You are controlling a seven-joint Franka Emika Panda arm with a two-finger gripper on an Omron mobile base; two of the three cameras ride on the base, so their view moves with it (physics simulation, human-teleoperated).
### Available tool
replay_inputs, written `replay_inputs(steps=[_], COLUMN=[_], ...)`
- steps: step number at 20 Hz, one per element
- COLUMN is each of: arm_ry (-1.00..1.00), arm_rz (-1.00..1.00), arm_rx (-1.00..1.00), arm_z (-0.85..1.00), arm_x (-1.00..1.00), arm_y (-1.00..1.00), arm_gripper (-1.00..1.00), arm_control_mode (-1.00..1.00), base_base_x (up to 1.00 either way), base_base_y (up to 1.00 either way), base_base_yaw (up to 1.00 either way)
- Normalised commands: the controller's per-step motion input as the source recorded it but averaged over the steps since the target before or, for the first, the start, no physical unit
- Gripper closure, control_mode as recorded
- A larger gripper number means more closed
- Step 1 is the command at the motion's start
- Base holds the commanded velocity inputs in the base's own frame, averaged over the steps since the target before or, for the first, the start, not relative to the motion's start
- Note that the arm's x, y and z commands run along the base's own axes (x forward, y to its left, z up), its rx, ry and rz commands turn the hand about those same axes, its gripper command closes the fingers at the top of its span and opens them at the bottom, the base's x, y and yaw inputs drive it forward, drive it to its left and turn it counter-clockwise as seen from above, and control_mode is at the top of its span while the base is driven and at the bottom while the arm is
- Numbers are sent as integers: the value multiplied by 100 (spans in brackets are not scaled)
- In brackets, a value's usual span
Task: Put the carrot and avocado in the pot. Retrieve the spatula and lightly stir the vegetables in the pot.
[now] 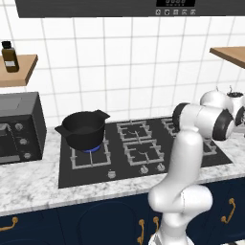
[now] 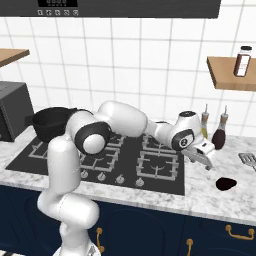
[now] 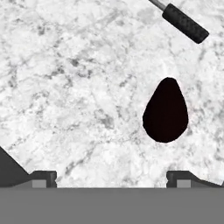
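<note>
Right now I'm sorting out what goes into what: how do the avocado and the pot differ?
The avocado is a small, solid teardrop shape; the pot is a large, round, hollow vessel with side handles. The avocado lies on the marble counter right of the stove; the pot stands on the single burner at the stove's far left. Both look black.

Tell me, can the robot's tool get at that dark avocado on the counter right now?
Probably yes. The tool hangs open just above the marble counter, close to the avocado, with only bare marble between them.
</note>
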Motion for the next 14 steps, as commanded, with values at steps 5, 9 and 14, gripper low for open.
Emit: replay_inputs(steps=[5, 9, 14], arm_ry=[-8, -9, -11], arm_rz=[-28, -22, -10], arm_rx=[4, 7, 10], arm_z=[-23, -7, -30], arm_x=[-1, 0, 0], arm_y=[-87, -59, -26], arm_gripper=[-100, -100, -100], arm_control_mode=[-100, -100, -100], base_base_x=[0, 0, 0], base_base_y=[0, 0, 0], base_base_yaw=[0, 0, 0])
